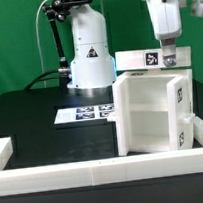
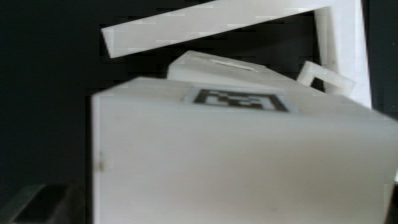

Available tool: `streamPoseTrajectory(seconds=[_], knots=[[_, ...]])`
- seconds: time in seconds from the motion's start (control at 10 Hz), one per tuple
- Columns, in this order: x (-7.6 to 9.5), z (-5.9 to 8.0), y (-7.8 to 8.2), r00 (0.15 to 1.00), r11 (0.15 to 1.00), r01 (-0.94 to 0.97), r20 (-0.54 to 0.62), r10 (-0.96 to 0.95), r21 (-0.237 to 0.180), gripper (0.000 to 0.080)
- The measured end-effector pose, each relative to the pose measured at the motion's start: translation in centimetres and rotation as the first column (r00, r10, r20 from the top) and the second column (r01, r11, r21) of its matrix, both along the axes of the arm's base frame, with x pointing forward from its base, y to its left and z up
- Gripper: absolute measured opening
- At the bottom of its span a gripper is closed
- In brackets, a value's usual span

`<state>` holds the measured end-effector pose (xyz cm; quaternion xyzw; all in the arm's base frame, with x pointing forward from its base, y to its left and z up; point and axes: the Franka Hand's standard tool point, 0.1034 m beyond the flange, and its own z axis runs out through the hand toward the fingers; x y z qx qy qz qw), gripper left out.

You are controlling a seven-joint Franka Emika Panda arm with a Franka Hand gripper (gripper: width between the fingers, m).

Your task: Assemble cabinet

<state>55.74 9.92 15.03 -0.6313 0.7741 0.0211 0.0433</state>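
Now: gripper at the cabinet's top edge

Surface: black table [image 1: 36, 121] in front of a green backdrop [image 1: 14, 48]. Long low white frame rails [image 1: 96, 172] border it along the near edge and both sides. The marker board [image 1: 86, 113] lies flat near the middle, just in front of the arm's white base [image 1: 88, 51].

Containers: the cabinet [image 1: 142, 121] stands upright on the exterior view's right, inside the rails, with its open face toward the camera. Inner shelves split it into compartments; I cannot tell their contents at this resolution. Its right-hand panel carries 2 tags, and a tag [image 1: 136, 58] sits on the top face.

Fingers: the gripper [image 1: 169, 59] hangs straight down at the cabinet's top, toward the back right corner and just beside that tag. I cannot tell whether it touches. In the wrist view a blurred white face of the cabinet [image 2: 214, 150] with 1 tag fills most of the frame. Finger spread: cannot tell in either view.
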Motion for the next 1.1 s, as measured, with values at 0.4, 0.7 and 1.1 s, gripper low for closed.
streamPoseTrajectory(seconds=[0.4, 0.7, 1.1], knots=[[0.1, 2.3, 0.5, 0.999, 0.998, -0.031, 0.039, 0.029, 0.053, 0.0797], [0.0, 1.9, 0.6, 0.997, 0.996, -0.075, 0.037, 0.073, 0.048, 0.0797], [0.7, 2.4, 1.3, 0.794, 0.793, -0.607, 0.037, 0.606, 0.042, 0.0797]])
